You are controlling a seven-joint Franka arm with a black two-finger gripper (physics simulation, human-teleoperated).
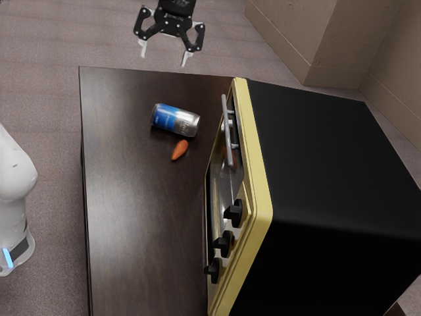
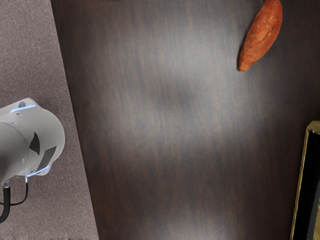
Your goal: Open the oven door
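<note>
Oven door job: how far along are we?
Done: nothing visible; the door looks shut.
In hand: nothing; the jaws stand open, away from the handle.
Left: likely all of it: reach the handle, get a hold, swing the door open.

Exterior cam: high at my side, tilted steeply down, farther off. Wrist cam: above worktop [image 1: 131,217], facing roughly straight down, closer in. Both catch worktop, sweet potato [image 1: 179,150], my base [image 1: 13,230], oven edge [image 1: 260,197].
</note>
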